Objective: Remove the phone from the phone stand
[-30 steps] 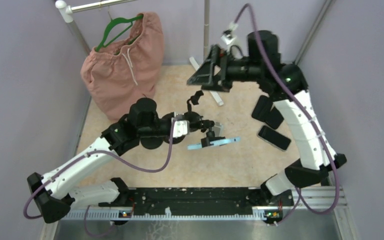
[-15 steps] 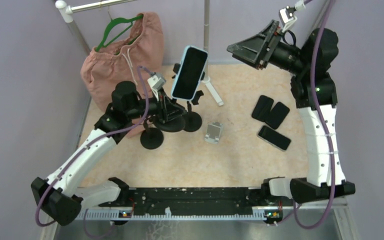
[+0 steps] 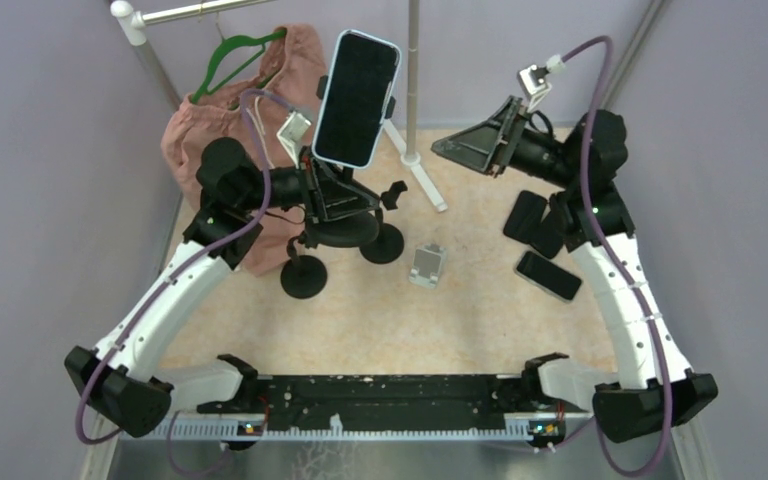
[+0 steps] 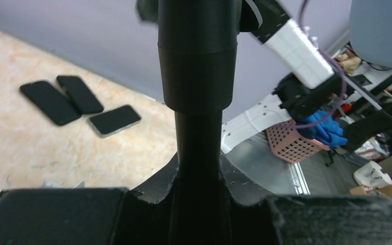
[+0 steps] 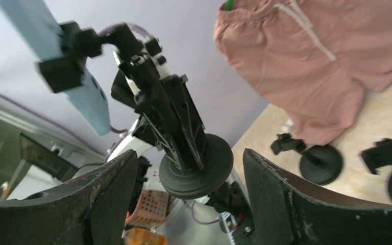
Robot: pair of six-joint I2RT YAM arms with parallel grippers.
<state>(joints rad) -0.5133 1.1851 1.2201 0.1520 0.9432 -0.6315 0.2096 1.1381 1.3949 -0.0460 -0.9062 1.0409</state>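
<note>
Holding phone stand (image 3: 345, 232) off beige speckled tabletop (image 3: 460, 330): left gripper (image 3: 332, 195) fingers clenched on black stem. Phone (image 3: 357, 97), pale blue case, clamped on top of stand, screen dark, raised in front of lilac back wall (image 3: 460, 50). Right gripper (image 3: 457, 148) fingers spread, grasping nothing, near phone's right side. Three dark phones (image 3: 548, 275) flat on tabletop at right; small silver stand (image 3: 427, 265) mid-tabletop. Pink shorts (image 3: 240, 130) on green hanger (image 3: 230, 60) from metal rail (image 3: 200, 10), back left.
</note>
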